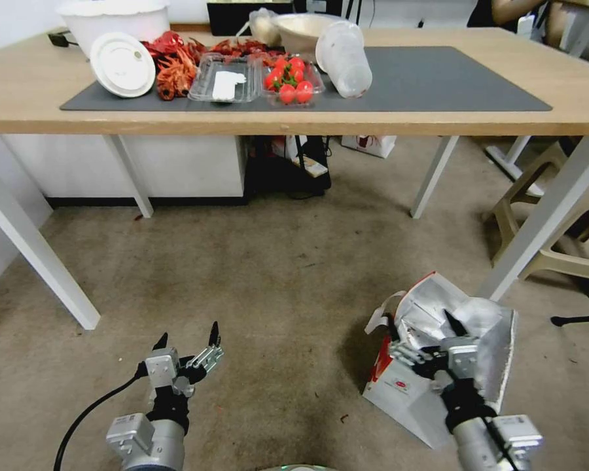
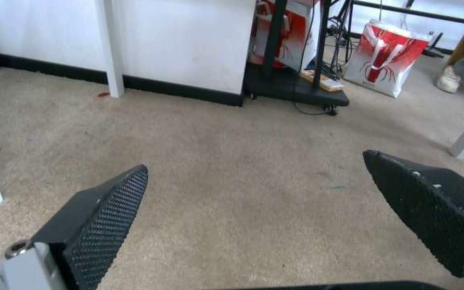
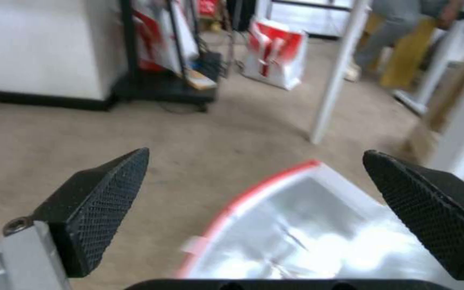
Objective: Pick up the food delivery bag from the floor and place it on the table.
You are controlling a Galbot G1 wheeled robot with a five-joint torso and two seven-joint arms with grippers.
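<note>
**Observer:** What does the head view show you?

**Operator:** I see the food delivery bag [image 1: 409, 386] lying on the floor [image 1: 262, 288], on my right side, just in front of the table's near right leg. It is white with a red side panel, and its silver foil mouth gapes upward. My right tool [image 1: 420, 322] hovers right over that open mouth, jaws spread wide and holding nothing. My left tool [image 1: 187, 333] hangs low over bare carpet on my left, well apart from the bag, also spread open and empty. The table [image 1: 438, 121] runs across the far side. A dark grey mat [image 1: 438, 82] lies on it, crowded toward its left end with a white lid [image 1: 122, 64], red crayfish [image 1: 173, 65], a clear tray [image 1: 226, 82] and a punnet of tomatoes [image 1: 293, 80].

**Observer:** And the left wrist view?

**Operator:** Two black textured fingers [image 2: 103, 225] stand wide apart over stained carpet. Farther off, a red-and-white paper bag [image 2: 385, 60] stands beside a black rack [image 2: 296, 86].

**Observer:** The right wrist view?

**Operator:** My right tool's fingers [image 3: 100, 209] are wide apart here too. Between them and just below, I see the bag's foil lining and red-edged rim [image 3: 275, 183]. I cannot tell whether either finger touches the rim.
</note>
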